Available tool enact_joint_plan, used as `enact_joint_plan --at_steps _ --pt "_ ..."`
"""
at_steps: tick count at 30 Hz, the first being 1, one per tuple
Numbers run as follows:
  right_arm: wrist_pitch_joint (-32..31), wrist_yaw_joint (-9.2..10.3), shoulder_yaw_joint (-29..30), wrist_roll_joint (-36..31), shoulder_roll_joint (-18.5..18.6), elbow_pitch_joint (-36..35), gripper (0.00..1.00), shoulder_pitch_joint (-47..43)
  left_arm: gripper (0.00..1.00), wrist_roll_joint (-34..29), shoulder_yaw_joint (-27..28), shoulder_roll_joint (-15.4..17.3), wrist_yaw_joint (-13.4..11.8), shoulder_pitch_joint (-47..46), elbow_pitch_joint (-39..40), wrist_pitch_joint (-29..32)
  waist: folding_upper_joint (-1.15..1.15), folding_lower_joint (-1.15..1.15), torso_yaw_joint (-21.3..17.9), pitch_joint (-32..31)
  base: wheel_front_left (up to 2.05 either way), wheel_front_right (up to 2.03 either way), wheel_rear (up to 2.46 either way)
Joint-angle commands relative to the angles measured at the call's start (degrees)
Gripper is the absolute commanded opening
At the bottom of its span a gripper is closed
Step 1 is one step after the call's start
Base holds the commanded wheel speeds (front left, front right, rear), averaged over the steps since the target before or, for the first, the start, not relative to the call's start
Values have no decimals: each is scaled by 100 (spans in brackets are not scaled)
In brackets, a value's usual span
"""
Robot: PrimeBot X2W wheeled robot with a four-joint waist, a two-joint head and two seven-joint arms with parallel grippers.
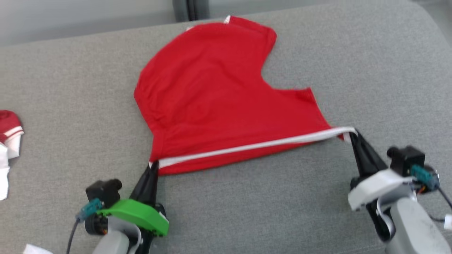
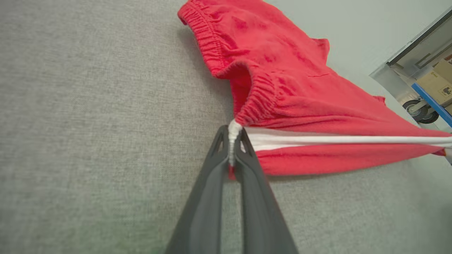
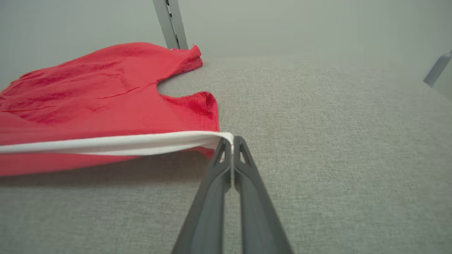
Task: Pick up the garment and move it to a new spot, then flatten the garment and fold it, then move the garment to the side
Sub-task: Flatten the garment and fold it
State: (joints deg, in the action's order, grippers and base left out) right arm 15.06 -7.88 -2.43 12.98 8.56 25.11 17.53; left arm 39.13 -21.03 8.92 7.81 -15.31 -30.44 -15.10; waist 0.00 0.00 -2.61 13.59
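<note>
I have my left gripper [image 1: 153,165] and right gripper [image 1: 354,135] each pinching one end of the red cotton shorts' [image 1: 219,95] white-striped edge [image 1: 254,144], taut between them, cloth trailing away.

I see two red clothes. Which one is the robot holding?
The big red garment in the middle: the left gripper and right gripper pinch its white-striped edge. The other red-and-white cloth lies untouched at the left.

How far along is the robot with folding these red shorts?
Roughly midway. The shorts lie spread on the grey surface. In hand: the left gripper and right gripper each pinch an end of the white stripe, holding it taut. Still left: the fold, then moving them aside.
</note>
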Motion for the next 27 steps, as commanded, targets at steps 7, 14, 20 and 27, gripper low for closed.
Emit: enact_joint_plan --at_steps 7,14,20,27 --pt "16 71 220 257 33 -273 0 -1097 0 -230 71 -23 -60 889 74 -8 0 0 33 -780 0 0 0" --pt "16 70 428 394 117 -687 0 -1802 0 -325 -206 -39 -60 1558 299 -7 0 0 73 -1101 0 0 0" --pt "16 66 441 300 218 -998 0 -1658 0 -347 -339 -30 -60 1502 651 -7 0 0 196 -1000 0 0 0" --pt "15 51 147 -25 408 -794 0 -484 0 -195 -398 7 -46 751 1130 -7 0 0 510 -477 0 0 0"
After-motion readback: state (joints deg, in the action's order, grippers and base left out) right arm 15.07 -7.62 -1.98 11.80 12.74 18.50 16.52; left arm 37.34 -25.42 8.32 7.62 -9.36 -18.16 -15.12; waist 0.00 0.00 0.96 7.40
